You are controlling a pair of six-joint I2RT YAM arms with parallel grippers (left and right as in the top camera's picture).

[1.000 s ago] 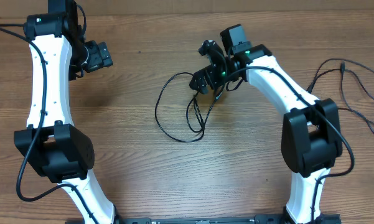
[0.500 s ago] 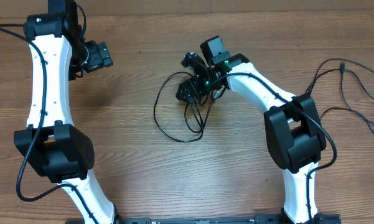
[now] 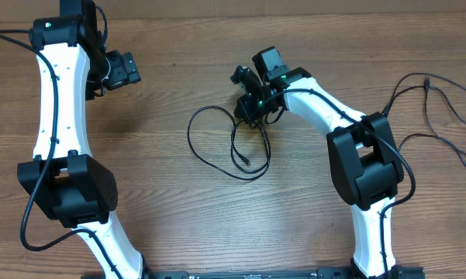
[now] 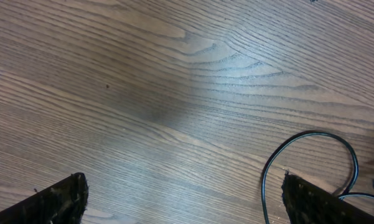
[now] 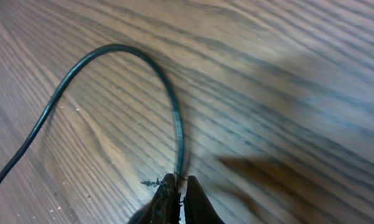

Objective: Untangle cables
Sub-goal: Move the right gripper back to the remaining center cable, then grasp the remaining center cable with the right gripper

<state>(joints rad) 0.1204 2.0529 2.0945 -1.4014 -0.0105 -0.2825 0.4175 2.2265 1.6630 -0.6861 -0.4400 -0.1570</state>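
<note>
The cables (image 3: 234, 146) lie as thin black loops on the wooden table, a little left of centre. My right gripper (image 3: 250, 108) sits at the upper right of the tangle and is shut on one strand. In the right wrist view that cable (image 5: 115, 51) arcs up and left from the closed fingertips of the right gripper (image 5: 179, 186). My left gripper (image 3: 121, 70) hangs open at the upper left, well away from the tangle. Between the wide-apart tips of the left gripper (image 4: 183, 200) there is only bare wood; a cable loop (image 4: 311, 134) curves just inside its right fingertip (image 4: 314, 202).
More thin black cords (image 3: 442, 105) trail over the table at the far right, beyond the right arm's base (image 3: 368, 170). The left arm's base (image 3: 160, 273) stands at the lower left. Bare wood lies between the tangle and the left arm.
My right gripper moved left onto the tangle and its jaws shut on a strand. The loops have shifted and changed shape. The left arm has stayed still.
</note>
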